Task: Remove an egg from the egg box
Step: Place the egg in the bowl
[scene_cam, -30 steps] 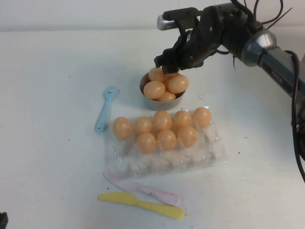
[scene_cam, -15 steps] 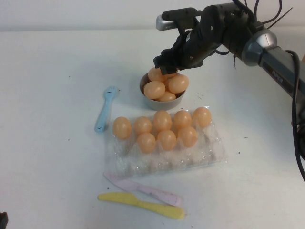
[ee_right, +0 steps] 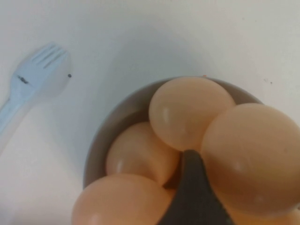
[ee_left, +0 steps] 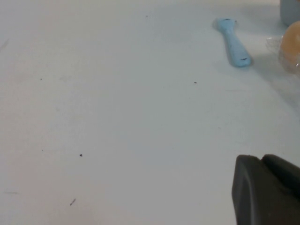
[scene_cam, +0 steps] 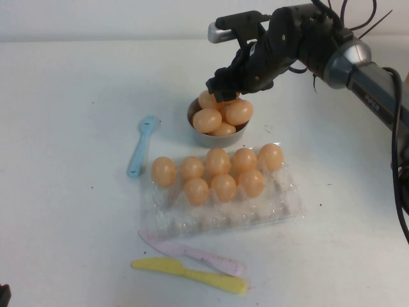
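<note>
The egg box [scene_cam: 281, 208], a clear plastic tray, lies mid-table with several peach-orange eggs in its far cups. Behind it, my right gripper [scene_cam: 223, 86] hangs over a grey bowl [scene_cam: 238, 136] heaped with more eggs. It is open, and one dark finger [ee_right: 192, 187] reaches down among them beside a large egg [ee_right: 253, 159] that rests on the pile. The topmost egg [scene_cam: 209, 100] sits just under the gripper. My left gripper [ee_left: 260, 161] is low over bare table at the near left, shut and holding nothing.
A light blue plastic fork [scene_cam: 142, 146] lies left of the bowl and box. A pink knife [scene_cam: 192, 254] and a yellow knife [scene_cam: 192, 275] lie in front of the box. The right arm reaches in from the far right.
The right gripper has stayed over the bowl and has risen only a trifle. The eggs in the box and the bowl have not moved.
</note>
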Controlling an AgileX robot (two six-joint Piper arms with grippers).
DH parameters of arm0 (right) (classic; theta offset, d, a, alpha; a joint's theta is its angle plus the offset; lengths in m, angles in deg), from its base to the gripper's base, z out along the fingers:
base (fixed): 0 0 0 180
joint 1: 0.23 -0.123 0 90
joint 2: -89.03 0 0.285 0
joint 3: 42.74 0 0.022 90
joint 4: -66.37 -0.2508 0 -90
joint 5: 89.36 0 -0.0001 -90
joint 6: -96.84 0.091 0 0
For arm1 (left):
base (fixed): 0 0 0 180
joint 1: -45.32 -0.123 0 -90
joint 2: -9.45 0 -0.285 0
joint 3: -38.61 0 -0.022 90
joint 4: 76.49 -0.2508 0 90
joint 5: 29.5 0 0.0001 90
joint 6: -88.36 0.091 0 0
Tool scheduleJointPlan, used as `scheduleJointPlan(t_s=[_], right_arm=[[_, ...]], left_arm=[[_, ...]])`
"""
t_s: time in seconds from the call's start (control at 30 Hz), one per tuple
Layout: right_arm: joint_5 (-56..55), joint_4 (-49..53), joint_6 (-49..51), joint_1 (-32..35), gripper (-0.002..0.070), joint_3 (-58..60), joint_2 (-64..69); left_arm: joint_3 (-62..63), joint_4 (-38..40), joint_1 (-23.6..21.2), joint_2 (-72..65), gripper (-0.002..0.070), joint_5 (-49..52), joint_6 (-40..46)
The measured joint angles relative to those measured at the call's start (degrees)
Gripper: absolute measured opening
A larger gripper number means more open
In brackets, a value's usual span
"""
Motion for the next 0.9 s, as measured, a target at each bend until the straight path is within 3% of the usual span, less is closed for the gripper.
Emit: scheduleJointPlan(t_s=[0.9], right_arm=[[0.6,-3.2,-6.0,0.0,0.0425,0.0,0.0]], left_arm=[[0.0,0.0,0.0,0.0,-0.0004,0.0,0.0]])
